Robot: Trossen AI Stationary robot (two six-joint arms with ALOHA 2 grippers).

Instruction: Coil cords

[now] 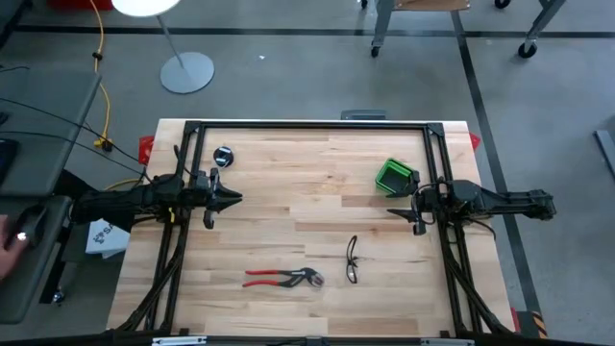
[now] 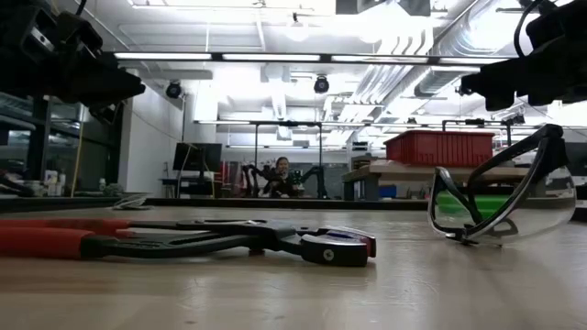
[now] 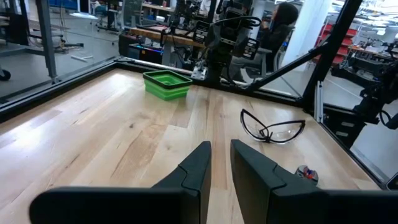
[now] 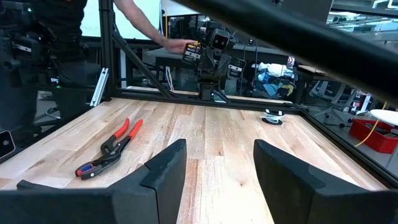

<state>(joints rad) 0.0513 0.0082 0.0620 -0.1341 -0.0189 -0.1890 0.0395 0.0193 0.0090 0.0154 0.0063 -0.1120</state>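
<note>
1. Nearest the desk's front edge lie the red-handled pliers (image 1: 284,279), flat on the wood, jaws toward the right arm's side.
2. Just beyond and to the right of them lie the clear safety glasses (image 1: 352,259), temples folded in, close to the pliers but not touching them.
3. At mid-depth on the left, the left hand (image 1: 234,198) hovers above the desk (image 1: 317,173), pointing toward the middle; in its own wrist view the two dark fingers (image 3: 193,171) stand almost together with only a narrow slit between them, gripping nothing.
4. At about the same depth on the right, the right hand (image 1: 394,212) hovers over the desk pointing toward the left arm; its fingers (image 4: 165,165) are partly open, released and empty.
5. Just behind the right hand sits a green bin (image 1: 394,177), open side up.
6. Farther back on the left, beyond the left hand, lies the small black round spool (image 1: 223,155) with the white cord (image 4: 272,114) at it, near the back-left corner of the frame, well apart from both hands. How much of the cord is wound cannot be made out.
7. Beyond the desk's left edge a person's hand (image 1: 12,234) shows at a side bench.
</note>
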